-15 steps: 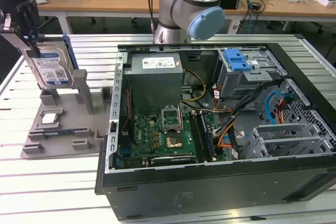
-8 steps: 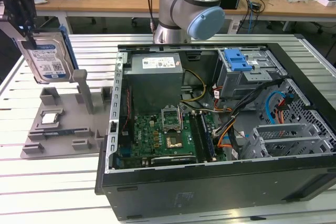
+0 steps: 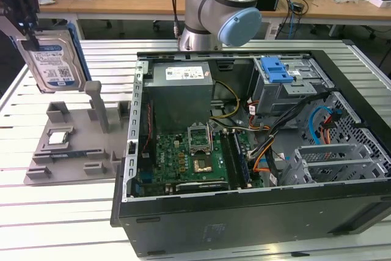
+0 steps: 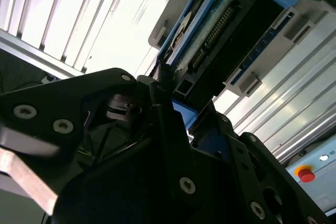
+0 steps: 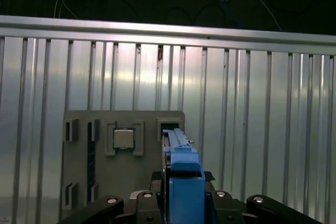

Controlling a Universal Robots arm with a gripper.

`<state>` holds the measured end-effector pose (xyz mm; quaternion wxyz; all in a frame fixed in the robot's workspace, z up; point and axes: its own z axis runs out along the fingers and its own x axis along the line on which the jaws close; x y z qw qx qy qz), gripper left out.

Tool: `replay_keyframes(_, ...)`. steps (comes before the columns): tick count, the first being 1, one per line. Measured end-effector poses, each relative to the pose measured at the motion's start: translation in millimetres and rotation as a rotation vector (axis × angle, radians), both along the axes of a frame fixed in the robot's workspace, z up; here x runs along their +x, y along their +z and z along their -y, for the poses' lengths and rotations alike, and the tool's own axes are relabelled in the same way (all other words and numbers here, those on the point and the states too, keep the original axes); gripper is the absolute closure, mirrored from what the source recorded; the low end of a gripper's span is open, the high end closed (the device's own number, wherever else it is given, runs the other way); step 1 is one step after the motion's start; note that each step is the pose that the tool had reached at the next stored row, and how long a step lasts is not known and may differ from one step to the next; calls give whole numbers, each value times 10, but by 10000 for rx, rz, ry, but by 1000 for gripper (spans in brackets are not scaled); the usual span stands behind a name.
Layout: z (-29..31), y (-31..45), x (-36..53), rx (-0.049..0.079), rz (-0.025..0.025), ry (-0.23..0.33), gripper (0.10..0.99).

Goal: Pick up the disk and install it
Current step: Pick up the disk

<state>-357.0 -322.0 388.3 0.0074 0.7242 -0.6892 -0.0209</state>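
Slatted surface (image 3: 36,212) carries open computer case (image 3: 232,224), centre to four o'clock in the exterior view, and grey holder tray (image 3: 76,145) at eight o'clock. Disk (image 3: 56,65) hangs upright at ten o'clock above the tray, claw (image 3: 27,29) clamped on its upper end. Judged: carry steady, rails clear of tray posts and case wall.

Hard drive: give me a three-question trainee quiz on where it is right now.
1. True or false: the hard drive lies flat inside the computer case.
2. The gripper is: A) open, B) shut on the hard drive, C) shut on a cable.
3. What small square part sits on the grey tray?
Key: 1 false, it is held upright outside the case. 2 B. 3 the chip.
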Motion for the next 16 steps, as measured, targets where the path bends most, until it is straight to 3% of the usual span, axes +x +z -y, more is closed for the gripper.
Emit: replay_keyframes(16, -7, 296, 1, 3, 1, 1, 718)
